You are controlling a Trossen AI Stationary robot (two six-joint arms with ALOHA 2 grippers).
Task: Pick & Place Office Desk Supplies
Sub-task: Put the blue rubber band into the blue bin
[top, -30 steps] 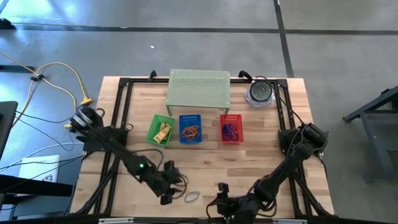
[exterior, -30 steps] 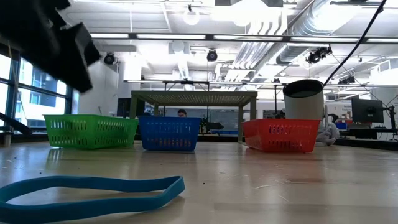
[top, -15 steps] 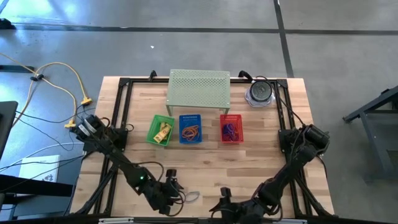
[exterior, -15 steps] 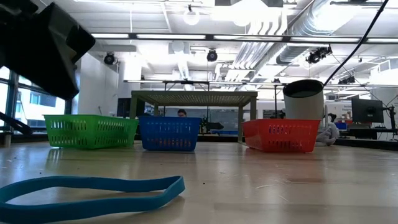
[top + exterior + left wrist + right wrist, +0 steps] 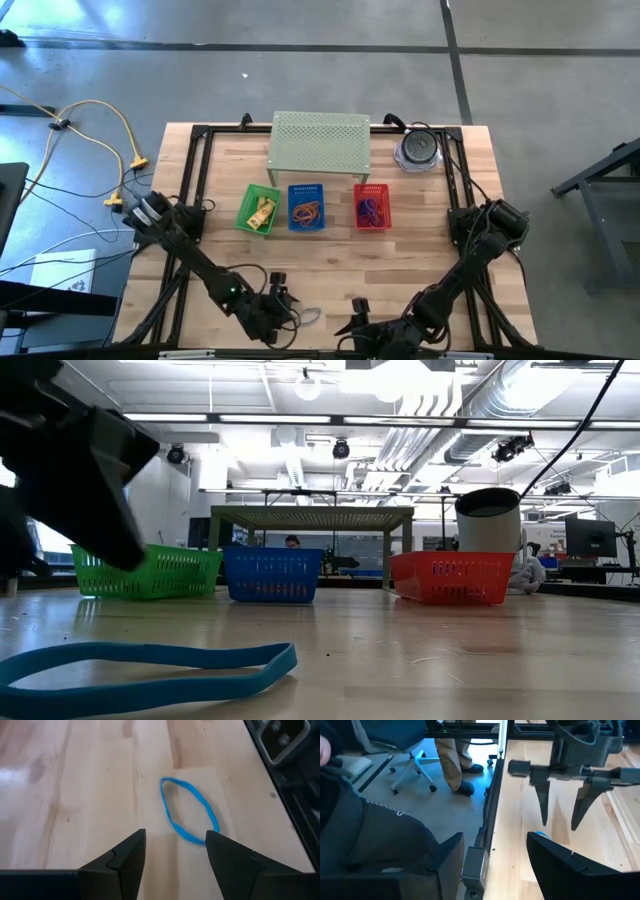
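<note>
Left wrist view shows a blue rubber band [image 5: 189, 810] lying flat as an oval loop on the wooden surface [image 5: 75, 795], just ahead of the left end effector [image 5: 175, 851], whose two dark fingers stand apart with nothing between them. In the high view the same band [image 5: 308, 317] sits near the front edge of the surface, touching nothing, with the left end effector [image 5: 275, 322] just beside it. The low view has the band [image 5: 150, 670] close to the camera, flat on the wood.

The right end effector [image 5: 358, 330] waits at the front edge, near the band, its fingers also spread and empty.

Farther back stand three small baskets in a row: a green basket [image 5: 243, 210] holding yellow packets [image 5: 263, 212], a blue basket [image 5: 306, 190] with orange bands [image 5: 306, 211], and a red basket [image 5: 372, 190] with purple bands [image 5: 370, 210]. Behind them are a pale green shelf [image 5: 320, 140] and a round grey object [image 5: 417, 148].
</note>
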